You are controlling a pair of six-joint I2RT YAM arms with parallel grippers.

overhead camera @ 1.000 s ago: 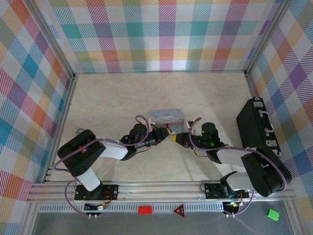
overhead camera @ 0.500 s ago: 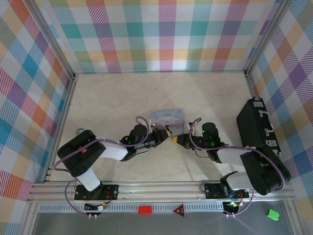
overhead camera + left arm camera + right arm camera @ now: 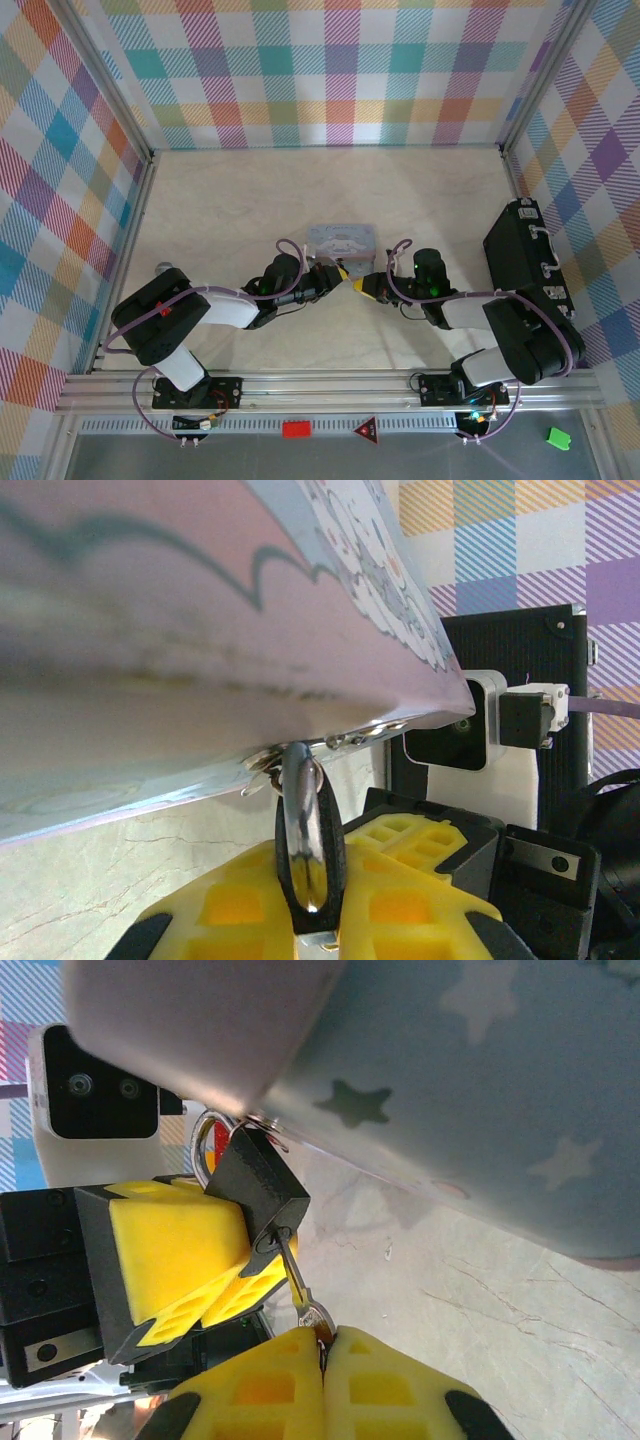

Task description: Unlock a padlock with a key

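Observation:
The small black padlock (image 3: pixel 255 1188) hangs by its silvery shackle (image 3: pixel 205 1150) from the clasp of the pastel tin (image 3: pixel 480 1100). My left gripper (image 3: pixel 315 910) is shut on the padlock (image 3: pixel 333 855), its yellow fingers (image 3: pixel 170 1245) pressed on both flat sides. The thin grey key (image 3: pixel 296 1278) sits with its tip at the keyhole at the padlock's bottom. My right gripper (image 3: pixel 322 1345) is shut on the key's head. In the top view the left gripper (image 3: pixel 340 272) and the right gripper (image 3: pixel 364 287) meet tip to tip just in front of the tin (image 3: pixel 341 238).
A black case (image 3: pixel 525 255) lies along the right wall. Plaid walls close off the back and both sides. The marble-patterned table (image 3: pixel 250 200) stretches behind and to the left of the tin.
My left gripper's jaws have closed tighter onto the padlock. The right gripper has stayed almost in place with the key. The tin has barely moved.

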